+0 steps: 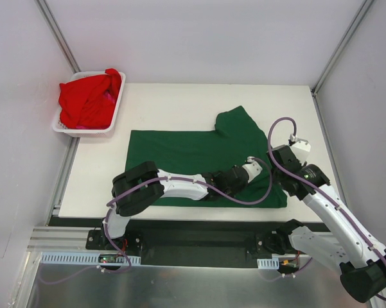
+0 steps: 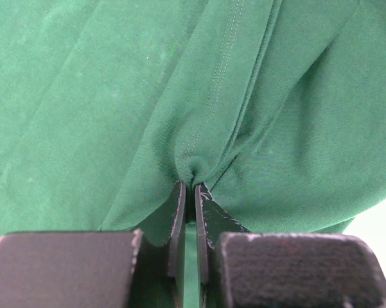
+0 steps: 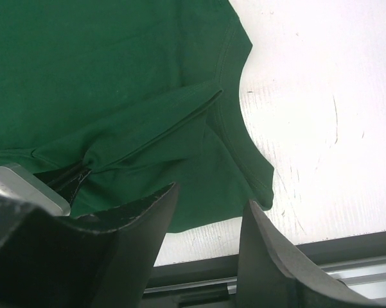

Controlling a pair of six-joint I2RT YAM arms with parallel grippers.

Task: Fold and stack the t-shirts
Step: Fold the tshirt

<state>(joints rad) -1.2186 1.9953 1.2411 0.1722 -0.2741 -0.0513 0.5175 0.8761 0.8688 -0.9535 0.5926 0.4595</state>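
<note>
top external: white basket (image 1: pixel 83 132) sits at the far-left corner of the counter (image 1: pixel 180 109), well left of both tools.
red t-shirts (image 1: pixel 87 99): bunched in the basket and heaped above its rim. Count unclear. Well apart from the left tool.
green t-shirt (image 1: pixel 180 154): spread flat mid-counter, long side running left to right. Most of it lies left of the left tool.
sleeve (image 1: pixel 234 122): sticks out on the far side, just beyond the left tool.
left arm (image 1: pixel 180 186): lies across the near part of the green cloth, reaching right.
left tool (image 1: pixel 255 168): clenched on a pinch of the green t-shirt near its right end.
left wrist: fingers (image 2: pixel 177 221) pressed together. A puckered fold with a stitched seam rises from the tips, and creases fan out from there.
right tool (image 1: pixel 281 157): just right of the left tool, over the shirt's right end. Released, jaws apart, nothing between them.
right wrist: the shirt's hemmed edge (image 3: pixel 234 128) lies ahead of the right tool (image 3: pixel 209 205), with bare counter to its right. The left tool's tip shows at its left, cloth gathered on it.
</note>
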